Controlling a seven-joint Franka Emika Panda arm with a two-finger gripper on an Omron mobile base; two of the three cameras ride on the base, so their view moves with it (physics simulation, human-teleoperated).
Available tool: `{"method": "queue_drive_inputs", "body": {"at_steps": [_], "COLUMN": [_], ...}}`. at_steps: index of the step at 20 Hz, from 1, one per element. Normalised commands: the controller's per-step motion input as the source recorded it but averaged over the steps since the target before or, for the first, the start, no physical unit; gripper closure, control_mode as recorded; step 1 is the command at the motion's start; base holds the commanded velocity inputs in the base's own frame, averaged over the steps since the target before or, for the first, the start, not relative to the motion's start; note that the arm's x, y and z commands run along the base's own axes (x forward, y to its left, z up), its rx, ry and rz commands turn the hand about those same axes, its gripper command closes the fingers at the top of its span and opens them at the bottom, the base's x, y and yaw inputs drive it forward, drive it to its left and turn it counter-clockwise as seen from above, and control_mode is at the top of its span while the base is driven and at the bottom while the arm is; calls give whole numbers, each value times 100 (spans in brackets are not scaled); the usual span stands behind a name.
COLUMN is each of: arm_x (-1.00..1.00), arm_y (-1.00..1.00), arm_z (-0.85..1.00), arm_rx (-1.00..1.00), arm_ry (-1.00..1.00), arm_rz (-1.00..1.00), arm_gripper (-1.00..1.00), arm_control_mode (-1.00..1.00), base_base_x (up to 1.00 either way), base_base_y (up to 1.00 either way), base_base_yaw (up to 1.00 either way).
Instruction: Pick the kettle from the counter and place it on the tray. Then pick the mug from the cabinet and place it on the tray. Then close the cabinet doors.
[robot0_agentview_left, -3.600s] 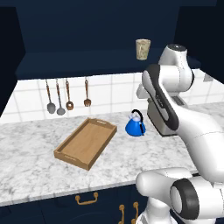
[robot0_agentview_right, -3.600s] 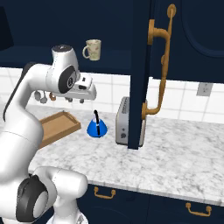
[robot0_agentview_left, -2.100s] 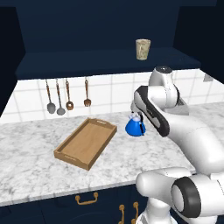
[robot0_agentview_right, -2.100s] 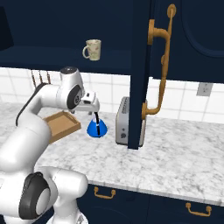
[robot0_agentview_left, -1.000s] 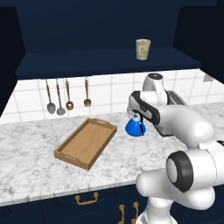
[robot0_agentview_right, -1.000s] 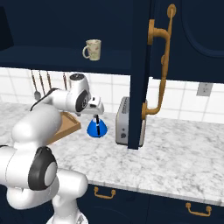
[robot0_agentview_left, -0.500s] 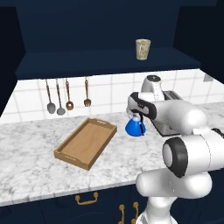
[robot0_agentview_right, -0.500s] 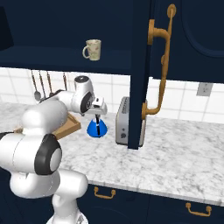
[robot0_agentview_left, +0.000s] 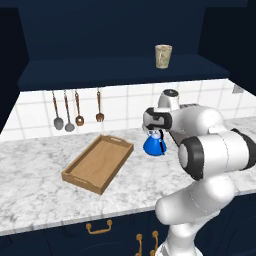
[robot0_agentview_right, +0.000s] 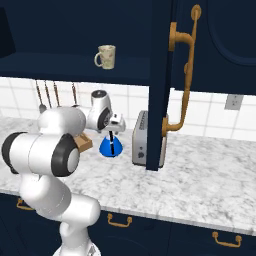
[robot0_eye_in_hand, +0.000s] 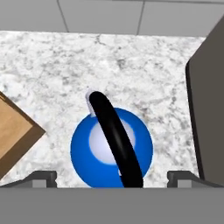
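Hovering directly above the kettle (robot0_eye_in_hand: 111, 151) with its fingertips spread to either side of the black arched handle, the hand (robot0_eye_in_hand: 111, 177) is judged aligned for a top grasp; the kettle stands on the counter (robot0_agentview_left: 45, 175), just beside the tray (robot0_agentview_left: 98, 162).

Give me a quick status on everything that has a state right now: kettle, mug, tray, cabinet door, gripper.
kettle: upright on the counter, beside the tray, not yet lifted.
mug: upright on the cabinet shelf.
tray: flat on the counter, nothing on it.
cabinet door: open.
gripper: open, above the kettle, fingertips either side of its black handle.
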Motion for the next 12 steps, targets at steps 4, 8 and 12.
{"method": "queue_drive_inputs", "body": {"at_steps": [4, 8, 12], "arm_x": [38, 30, 5], "arm_y": [-5, 0, 0], "arm_z": [-22, -15, -16], "arm_rx": [0, 0, 0], "arm_ry": [0, 0, 0], "arm_rz": [0, 0, 1], "arm_gripper": [-100, -100, -100], "arm_control_mode": [-100, -100, -100], "base_base_x": [0, 0, 0], "base_base_y": [0, 0, 0], "base_base_yaw": [0, 0, 0]}}
